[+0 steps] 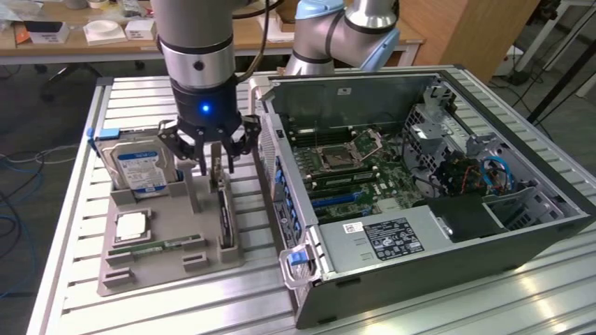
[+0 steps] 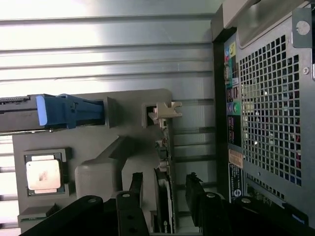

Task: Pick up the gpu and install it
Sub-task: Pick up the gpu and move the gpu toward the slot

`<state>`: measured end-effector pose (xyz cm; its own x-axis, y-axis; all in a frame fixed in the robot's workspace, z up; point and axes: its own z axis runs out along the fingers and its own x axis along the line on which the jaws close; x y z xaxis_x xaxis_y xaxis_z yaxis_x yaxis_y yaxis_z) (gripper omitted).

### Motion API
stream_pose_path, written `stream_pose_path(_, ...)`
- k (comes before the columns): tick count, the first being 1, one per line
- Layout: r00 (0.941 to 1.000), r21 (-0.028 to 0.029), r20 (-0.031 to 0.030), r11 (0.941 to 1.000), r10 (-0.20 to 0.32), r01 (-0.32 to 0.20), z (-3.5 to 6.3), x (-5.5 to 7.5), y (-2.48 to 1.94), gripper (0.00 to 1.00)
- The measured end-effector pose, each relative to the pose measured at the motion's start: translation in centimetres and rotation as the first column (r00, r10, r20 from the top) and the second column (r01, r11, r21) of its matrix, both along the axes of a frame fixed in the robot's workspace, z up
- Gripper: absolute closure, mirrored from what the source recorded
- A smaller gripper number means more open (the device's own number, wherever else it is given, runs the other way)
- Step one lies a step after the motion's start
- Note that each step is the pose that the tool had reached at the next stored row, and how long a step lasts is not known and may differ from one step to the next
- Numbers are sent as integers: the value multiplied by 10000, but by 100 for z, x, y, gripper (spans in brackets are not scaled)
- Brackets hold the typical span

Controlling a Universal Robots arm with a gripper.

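Note:
The gpu (image 1: 225,222) stands on its long edge in a slot of the grey fixture tray (image 1: 139,273), black face toward the computer case. In the wrist view I see the gpu (image 2: 163,147) edge-on, its silver end bracket (image 2: 165,110) at the far end. My gripper (image 1: 214,159) hangs straight down over the card's bracket end, open. Its black fingers (image 2: 135,186) straddle the card, one on each side with a gap between each finger and the card. Nothing is held.
The tray also carries a hard drive (image 1: 139,165) with a blue-white label, a CPU (image 1: 130,227) and a green memory stick (image 1: 160,246). The open computer case (image 1: 419,181) lies close beside the tray, at the exterior view's right, motherboard exposed. Its perforated rear panel (image 2: 268,98) is near the card.

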<state>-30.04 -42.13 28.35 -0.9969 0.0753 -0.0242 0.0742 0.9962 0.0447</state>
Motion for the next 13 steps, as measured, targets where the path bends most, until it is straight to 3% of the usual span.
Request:
stream_pose_path(6, 10000, 4, -10, 10000, 1, -1, -3, 72, -17, 53)
stream_pose_path(13, 10000, 5, -8, 10000, 0, 0, -23, 83, -120, 53)
